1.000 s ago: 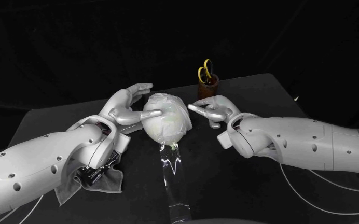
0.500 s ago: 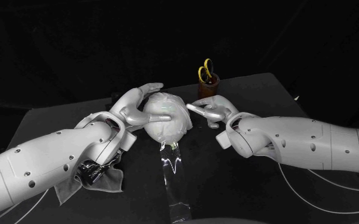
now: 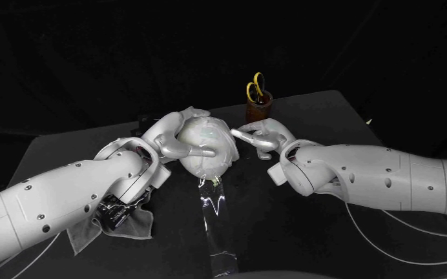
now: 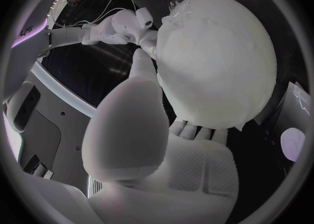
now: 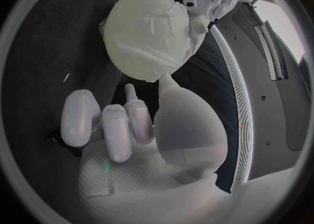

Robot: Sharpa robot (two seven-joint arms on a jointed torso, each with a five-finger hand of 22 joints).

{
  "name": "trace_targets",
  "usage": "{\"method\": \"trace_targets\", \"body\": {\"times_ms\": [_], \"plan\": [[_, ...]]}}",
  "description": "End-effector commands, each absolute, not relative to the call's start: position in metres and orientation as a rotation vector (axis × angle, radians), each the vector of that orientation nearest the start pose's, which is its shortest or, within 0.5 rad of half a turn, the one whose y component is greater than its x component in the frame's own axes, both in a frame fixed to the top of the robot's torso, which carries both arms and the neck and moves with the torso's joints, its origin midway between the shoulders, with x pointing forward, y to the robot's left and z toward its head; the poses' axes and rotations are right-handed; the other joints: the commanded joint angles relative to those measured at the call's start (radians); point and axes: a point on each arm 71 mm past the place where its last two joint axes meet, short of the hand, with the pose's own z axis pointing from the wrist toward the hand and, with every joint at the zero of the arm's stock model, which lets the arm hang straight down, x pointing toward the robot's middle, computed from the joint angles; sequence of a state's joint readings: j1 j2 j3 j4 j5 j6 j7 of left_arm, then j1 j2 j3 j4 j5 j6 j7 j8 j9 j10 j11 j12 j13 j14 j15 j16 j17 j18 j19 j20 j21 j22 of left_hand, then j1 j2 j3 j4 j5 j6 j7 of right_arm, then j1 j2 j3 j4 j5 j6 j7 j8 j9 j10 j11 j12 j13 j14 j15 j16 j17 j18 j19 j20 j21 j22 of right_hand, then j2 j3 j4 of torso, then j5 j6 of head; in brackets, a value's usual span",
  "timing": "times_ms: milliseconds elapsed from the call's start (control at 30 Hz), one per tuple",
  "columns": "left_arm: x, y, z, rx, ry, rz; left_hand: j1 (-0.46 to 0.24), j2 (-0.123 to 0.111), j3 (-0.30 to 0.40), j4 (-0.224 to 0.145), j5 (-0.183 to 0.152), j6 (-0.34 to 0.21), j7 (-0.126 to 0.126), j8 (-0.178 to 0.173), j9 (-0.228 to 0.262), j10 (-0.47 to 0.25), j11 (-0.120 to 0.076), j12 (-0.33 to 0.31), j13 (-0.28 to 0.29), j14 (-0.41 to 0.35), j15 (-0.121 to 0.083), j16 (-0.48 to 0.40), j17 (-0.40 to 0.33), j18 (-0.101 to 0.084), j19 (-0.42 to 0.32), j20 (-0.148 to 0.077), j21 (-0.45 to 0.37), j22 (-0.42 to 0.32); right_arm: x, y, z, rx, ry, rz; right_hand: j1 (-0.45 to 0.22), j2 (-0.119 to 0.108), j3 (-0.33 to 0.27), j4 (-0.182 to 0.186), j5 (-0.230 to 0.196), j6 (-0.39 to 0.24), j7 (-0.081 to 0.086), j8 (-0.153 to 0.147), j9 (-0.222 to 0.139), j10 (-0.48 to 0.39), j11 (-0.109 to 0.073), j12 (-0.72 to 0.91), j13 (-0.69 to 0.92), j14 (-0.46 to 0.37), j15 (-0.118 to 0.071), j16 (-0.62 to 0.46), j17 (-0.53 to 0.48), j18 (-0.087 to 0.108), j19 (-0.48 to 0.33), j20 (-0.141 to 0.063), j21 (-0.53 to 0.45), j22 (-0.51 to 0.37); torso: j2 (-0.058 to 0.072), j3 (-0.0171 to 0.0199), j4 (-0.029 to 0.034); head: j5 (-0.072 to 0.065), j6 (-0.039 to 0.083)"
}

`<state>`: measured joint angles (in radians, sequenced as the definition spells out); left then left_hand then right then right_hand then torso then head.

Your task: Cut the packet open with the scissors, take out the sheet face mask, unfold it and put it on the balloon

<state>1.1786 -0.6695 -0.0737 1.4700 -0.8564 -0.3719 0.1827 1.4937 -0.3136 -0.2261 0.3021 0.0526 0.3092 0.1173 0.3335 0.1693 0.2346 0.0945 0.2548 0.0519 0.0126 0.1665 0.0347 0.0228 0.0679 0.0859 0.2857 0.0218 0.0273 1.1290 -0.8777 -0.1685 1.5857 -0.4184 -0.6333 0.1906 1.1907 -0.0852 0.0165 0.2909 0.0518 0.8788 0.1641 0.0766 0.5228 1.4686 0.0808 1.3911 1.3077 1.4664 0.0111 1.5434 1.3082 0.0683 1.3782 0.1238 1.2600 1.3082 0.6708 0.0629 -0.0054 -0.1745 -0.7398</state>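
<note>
The pale balloon (image 3: 208, 143) stands on a clear stand (image 3: 216, 217) at the table's middle, with the white sheet mask (image 3: 221, 151) draped over it. My left hand (image 3: 170, 135) cups the balloon's left side, thumb on the front and fingers round the back. In the left wrist view the balloon (image 4: 219, 62) lies against my left hand (image 4: 154, 145). My right hand (image 3: 263, 137) is at the balloon's right side with its thumb touching the mask. In the right wrist view the thumb of my right hand (image 5: 134, 124) reaches the lower edge of the balloon (image 5: 147, 30). The scissors (image 3: 255, 89) stand in a brown holder.
The brown holder (image 3: 259, 107) stands at the back right, just behind my right hand. A crumpled silvery packet (image 3: 126, 224) lies on the table under my left forearm. The table's far edge runs close behind the balloon.
My left hand has moved in, its thumb still on the balloon's front and its fingers further round the back. My right hand has barely shifted.
</note>
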Motion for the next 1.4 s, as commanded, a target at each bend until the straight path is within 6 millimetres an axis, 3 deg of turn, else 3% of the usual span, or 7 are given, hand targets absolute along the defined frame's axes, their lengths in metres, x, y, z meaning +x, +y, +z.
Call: {"method": "trace_targets", "body": {"times_ms": [33, 933, 1400], "plan": [[0.479, 0.121, -0.201, -0.194, 1.712, -1.218, 0.017, 0.000, -0.004, -0.001, 0.001, 0.023, 0.008, 0.016, 0.007, 0.009, -0.004, 0.006, 0.002, -0.004, -0.008, 0.003, 0.001, -0.001, -0.010, 0.000, -0.004, -0.001, 0.446, -0.219, -0.252, 0.873, 1.641, 1.045, -0.004, 0.003, -0.007, 0.001, -0.004, -0.002, 0.007, -0.007, -0.001, 0.023, 0.007, -0.003, 0.172, 0.084, 0.010, 0.003, 0.221, 0.006, -0.006, 0.003, -0.006, 0.158, 0.000, 0.0002, -0.0001, -0.001, -0.001], [0.483, 0.135, -0.204, -0.188, 1.738, -1.164, 0.070, 0.002, -0.001, -0.001, 0.002, 0.080, 0.021, 0.048, 0.023, 0.014, 0.001, 0.006, 0.001, -0.005, -0.021, -0.002, -0.002, 0.004, -0.013, -0.003, -0.003, -0.003, 0.450, -0.205, -0.255, 0.860, 1.663, 1.034, 0.012, 0.005, -0.032, -0.002, -0.004, -0.007, 0.009, -0.009, -0.007, 0.019, 0.008, -0.008, 0.168, 0.083, 0.011, 0.001, 0.217, 0.008, -0.011, 0.004, -0.015, 0.155, 0.000, 0.0000, 0.0003, -0.004, 0.000], [0.484, 0.137, -0.205, -0.189, 1.745, -1.151, 0.083, 0.003, 0.000, -0.001, 0.002, 0.085, 0.024, 0.046, 0.022, 0.014, 0.004, 0.005, 0.001, -0.005, -0.024, -0.003, -0.002, 0.005, -0.014, -0.004, -0.003, -0.003, 0.457, -0.204, -0.258, 0.860, 1.656, 0.949, 0.124, 0.045, -0.071, -0.018, -0.004, 0.014, 0.003, 0.001, -0.014, 0.026, 0.001, 0.008, 0.171, 0.086, 0.006, 0.005, 0.224, 0.005, 0.002, 0.001, -0.002, 0.160, 0.000, 0.0004, 0.0002, -0.006, -0.004]]}}
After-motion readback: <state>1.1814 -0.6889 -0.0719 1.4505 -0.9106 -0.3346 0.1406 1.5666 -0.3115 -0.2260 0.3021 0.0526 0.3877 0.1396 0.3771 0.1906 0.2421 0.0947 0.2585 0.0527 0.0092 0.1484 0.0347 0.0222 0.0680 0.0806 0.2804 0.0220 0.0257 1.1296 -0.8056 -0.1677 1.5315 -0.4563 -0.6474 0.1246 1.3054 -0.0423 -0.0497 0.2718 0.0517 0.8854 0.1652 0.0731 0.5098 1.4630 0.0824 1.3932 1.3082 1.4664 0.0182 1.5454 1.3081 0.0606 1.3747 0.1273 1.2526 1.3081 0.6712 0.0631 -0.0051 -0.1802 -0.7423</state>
